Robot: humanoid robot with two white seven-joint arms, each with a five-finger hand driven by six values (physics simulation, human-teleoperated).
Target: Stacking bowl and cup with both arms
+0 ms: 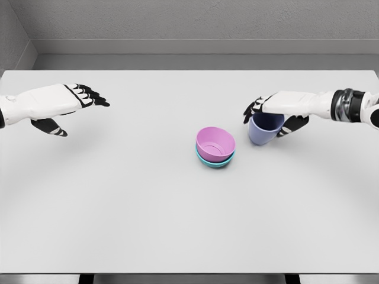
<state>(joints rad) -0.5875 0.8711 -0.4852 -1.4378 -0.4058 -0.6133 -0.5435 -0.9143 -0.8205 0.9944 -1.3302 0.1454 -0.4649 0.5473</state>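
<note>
A pink bowl point(215, 142) sits nested inside a teal bowl point(214, 161) near the middle of the white table point(148, 201). Just to its right is a lavender cup point(264, 130), upright, with my right hand point(265, 113) curled over its rim and shut on it. Whether the cup touches the table I cannot tell. My left hand point(89, 100) hovers at the far left, fingers extended and holding nothing, well away from the bowls.
The table's far edge stands a little short of a grey wall point(189, 23) at the back. The near table edge runs along the bottom of the view.
</note>
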